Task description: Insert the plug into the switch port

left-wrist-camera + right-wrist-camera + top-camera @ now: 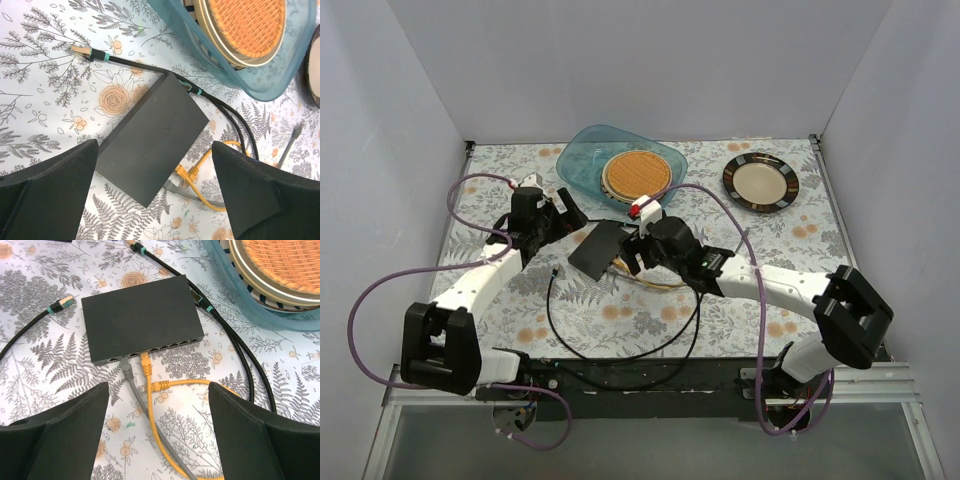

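Along the bottom of each wrist view, left gripper [154,146] and right gripper [157,386] gape wide open, gripping nothing, switch [142,315] just beyond.

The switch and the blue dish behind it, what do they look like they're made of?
The switch looks like matte black plastic, possibly painted metal: its top is flat and glare-free, with faint lettering. The blue dish looks like glossy translucent plastic, though it could be glass: you can see through its tinted wall.

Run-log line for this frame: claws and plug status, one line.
left claw: open, above switch | right claw: open, empty | yellow plug: in front port, gray plug beside it
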Tool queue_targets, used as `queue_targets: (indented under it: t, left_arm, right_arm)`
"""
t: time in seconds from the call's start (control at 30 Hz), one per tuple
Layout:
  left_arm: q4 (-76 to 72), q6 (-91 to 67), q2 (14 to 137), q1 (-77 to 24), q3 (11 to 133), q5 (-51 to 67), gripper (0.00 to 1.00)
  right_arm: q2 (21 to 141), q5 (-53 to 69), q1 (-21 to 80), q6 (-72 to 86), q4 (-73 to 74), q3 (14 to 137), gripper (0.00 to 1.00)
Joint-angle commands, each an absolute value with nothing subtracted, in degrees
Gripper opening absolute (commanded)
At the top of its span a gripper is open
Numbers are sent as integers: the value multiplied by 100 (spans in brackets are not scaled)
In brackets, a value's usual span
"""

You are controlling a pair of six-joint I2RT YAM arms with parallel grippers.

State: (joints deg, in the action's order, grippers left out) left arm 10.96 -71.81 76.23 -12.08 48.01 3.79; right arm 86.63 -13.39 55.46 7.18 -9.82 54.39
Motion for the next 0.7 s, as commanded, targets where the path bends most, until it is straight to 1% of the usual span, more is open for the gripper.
queue_targets:
  t: [0.0,0.07,0.17,0.27,0.4,0.5,0.53,0.57,0.63,0.67]
  left_arm:
    - [1626,-7216,7094,-1195,4878,88,98]
    - [1775,-7216,6874,-1195,4922,70,97]
    - [2179,-7137,6794,-1195,5088,-254,97]
    - [2846,-7023,7021,-1195,5361,-430,95]
    - [3671,-6681,7461,-1187,5589,-562,89]
    - [4007,-6513,7672,-1195,5774,-703,80]
    - [4086,-6443,7673,-1195,5774,-686,75]
    - [4104,-6399,7682,-1187,5783,-659,72]
    - [4210,-6328,7795,-1195,5818,-589,64]
    - [4219,-6319,7848,-1195,5836,-528,57]
  right_arm:
    - [8192,-1503,5686,940,-756,5317,87]
    - [8147,-1512,5765,984,-616,5344,87]
    - [8174,-1547,5906,1037,-484,5431,87]
    - [8253,-1521,6047,1134,-440,5546,88]
    - [8341,-1564,6152,1256,-466,5564,88]
    - [8358,-1494,6161,1318,-510,5511,88]
    - [8350,-1485,6152,1318,-545,5459,88]
    - [8350,-1485,6161,1327,-580,5432,88]
    - [8341,-1520,6161,1318,-571,5397,88]
    - [8323,-1538,6161,1336,-563,5388,88]
